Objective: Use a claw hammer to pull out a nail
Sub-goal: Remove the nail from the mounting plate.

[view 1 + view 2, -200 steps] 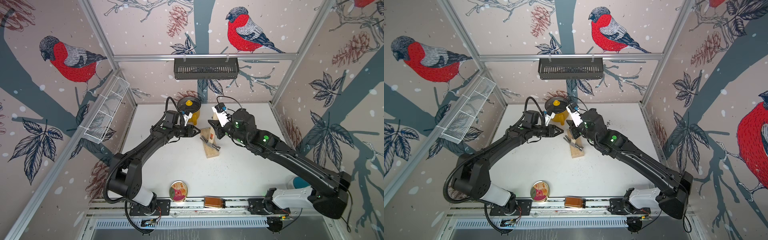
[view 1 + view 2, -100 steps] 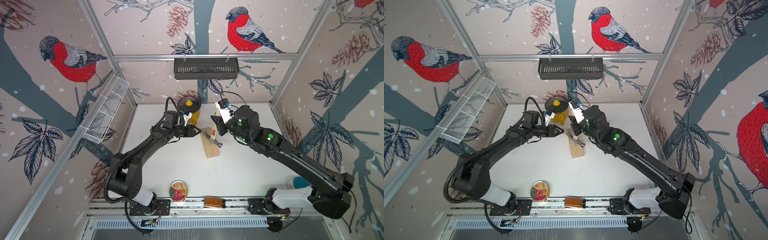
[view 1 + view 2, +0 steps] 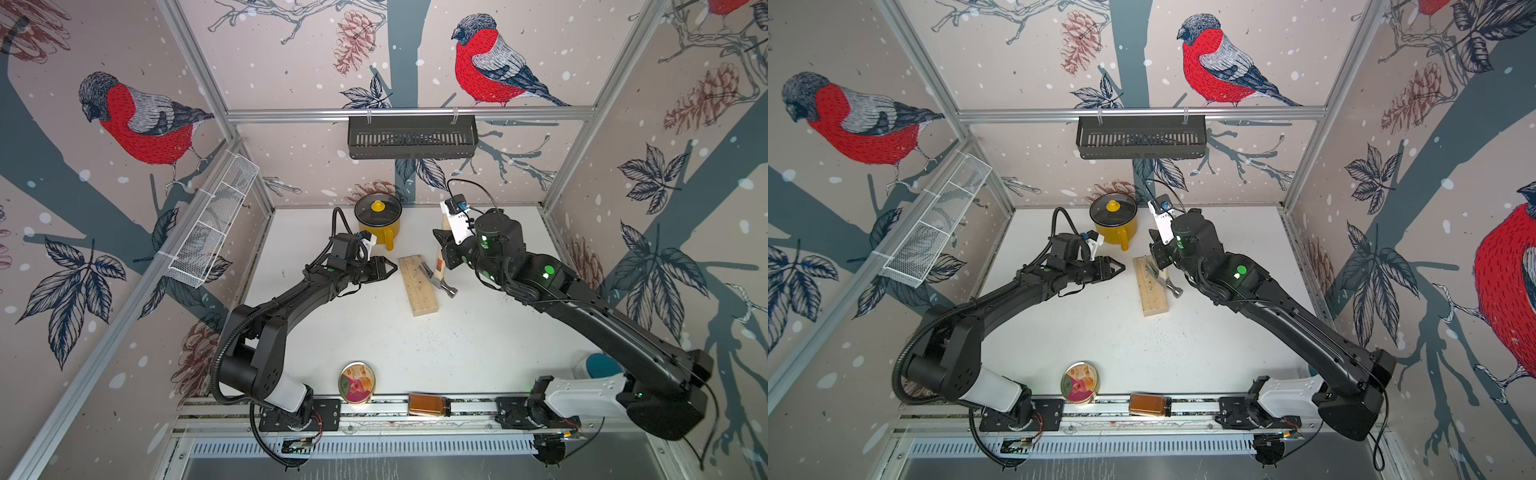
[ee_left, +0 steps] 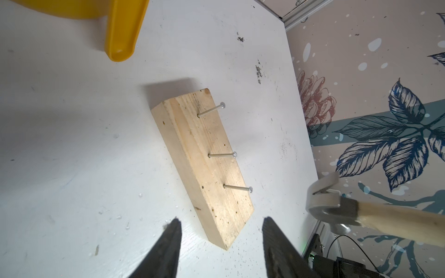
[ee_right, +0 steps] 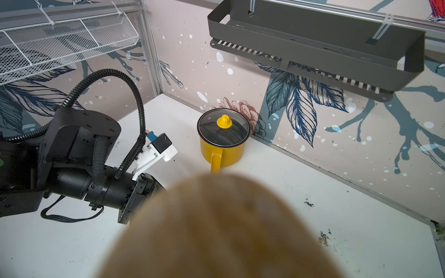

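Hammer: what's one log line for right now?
right gripper: shut on claw hammer | left gripper: open beside wooden block | nails: three standing in block

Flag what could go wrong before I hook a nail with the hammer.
The pale wooden block lies unheld, the open left gripper clear of it, so levering may drag it.
Three steel nails stand close in a row; the grey-headed, wooden-handled claw hammer could snag the wrong one.
Its handle fills the right wrist view, hiding the claw.
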